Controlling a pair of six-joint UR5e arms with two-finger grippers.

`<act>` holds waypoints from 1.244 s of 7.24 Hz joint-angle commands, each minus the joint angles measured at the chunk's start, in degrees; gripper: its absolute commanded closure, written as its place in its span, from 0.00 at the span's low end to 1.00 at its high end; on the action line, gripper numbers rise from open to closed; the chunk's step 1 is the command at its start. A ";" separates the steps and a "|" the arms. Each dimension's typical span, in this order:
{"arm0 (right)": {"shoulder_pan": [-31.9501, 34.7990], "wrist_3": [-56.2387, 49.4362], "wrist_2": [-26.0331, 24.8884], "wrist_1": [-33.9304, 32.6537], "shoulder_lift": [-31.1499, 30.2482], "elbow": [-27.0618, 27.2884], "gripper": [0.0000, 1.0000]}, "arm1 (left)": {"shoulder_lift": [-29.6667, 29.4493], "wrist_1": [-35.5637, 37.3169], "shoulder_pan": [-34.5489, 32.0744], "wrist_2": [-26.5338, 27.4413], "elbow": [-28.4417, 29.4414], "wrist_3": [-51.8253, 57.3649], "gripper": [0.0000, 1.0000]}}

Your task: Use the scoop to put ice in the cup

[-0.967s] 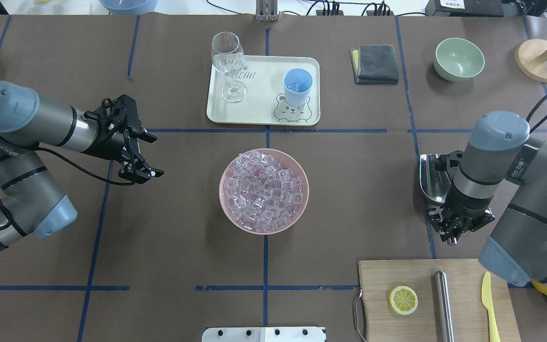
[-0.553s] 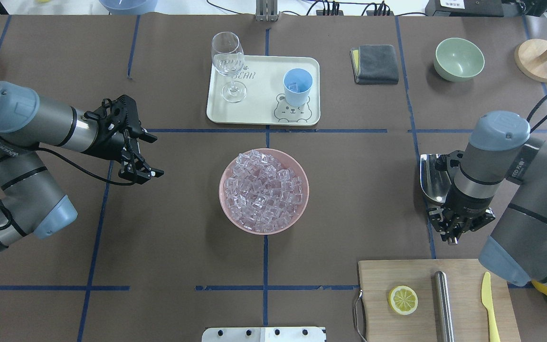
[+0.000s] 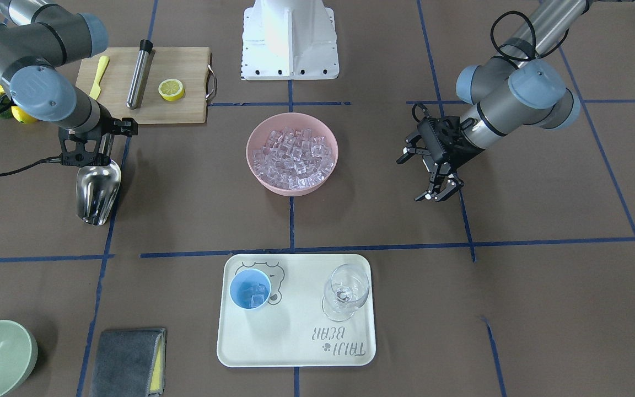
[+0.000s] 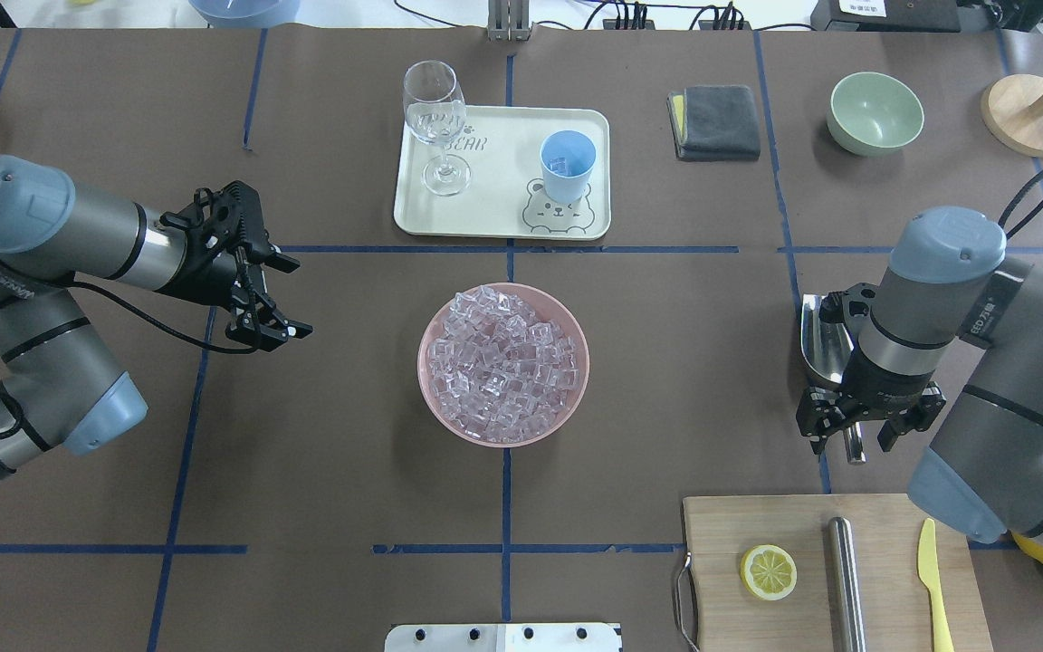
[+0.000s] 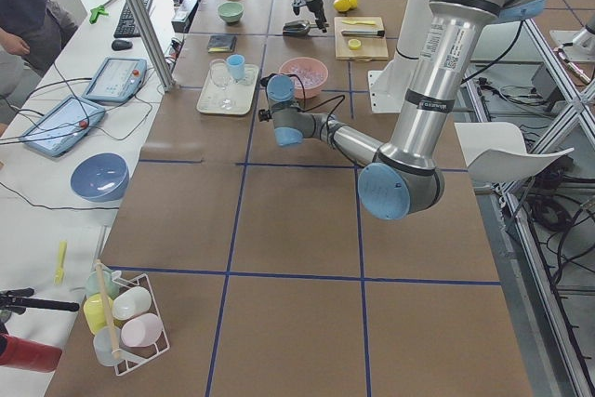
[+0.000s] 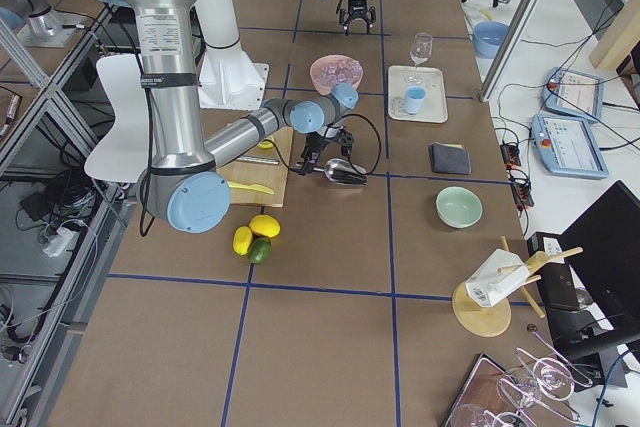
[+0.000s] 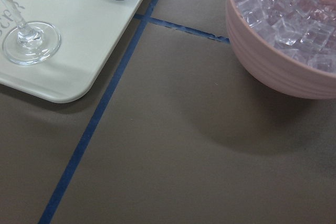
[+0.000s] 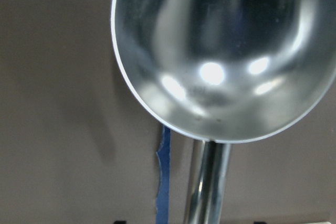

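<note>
Steel scoop (image 4: 818, 337) lies below the right pincer (image 4: 855, 435), handle between parted jaws.

Right wrist camera seemingly close above scoop (image 8: 220, 51)

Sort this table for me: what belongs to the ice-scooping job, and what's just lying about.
Job: ice, pink bowl holding it, scoop, cup on the tray.
Lying about: wine glass, grey cloth, green bowl, cutting board, lemon slice, yellow knife, steel cylinder.

Mirror-polished steel scoop (image 8: 220, 51); clear glassy ice (image 4: 502, 362); matt brown tabletop (image 4: 322, 453).
</note>
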 commanded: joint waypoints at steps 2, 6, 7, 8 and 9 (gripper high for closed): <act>8.09 -0.15 -5.19 -0.51 -0.04 6.69 0.00 | 0.06 0.00 -0.25 0.00 -0.20 -0.07 0.00; 24.26 -20.14 -6.56 -0.60 1.19 6.11 0.00 | -0.29 1.66 -3.85 0.09 -0.55 0.46 0.00; 28.13 -26.89 -6.29 -0.68 0.58 4.80 0.00 | -0.37 5.50 -4.64 0.09 -0.55 0.46 0.00; 31.22 -33.31 -5.15 -0.60 -1.16 3.48 0.00 | -0.29 5.88 -7.52 0.09 -0.55 0.46 0.00; 36.21 -40.60 -2.36 -0.34 -2.83 1.29 0.00 | -0.20 5.98 -9.46 0.00 -0.38 0.46 0.00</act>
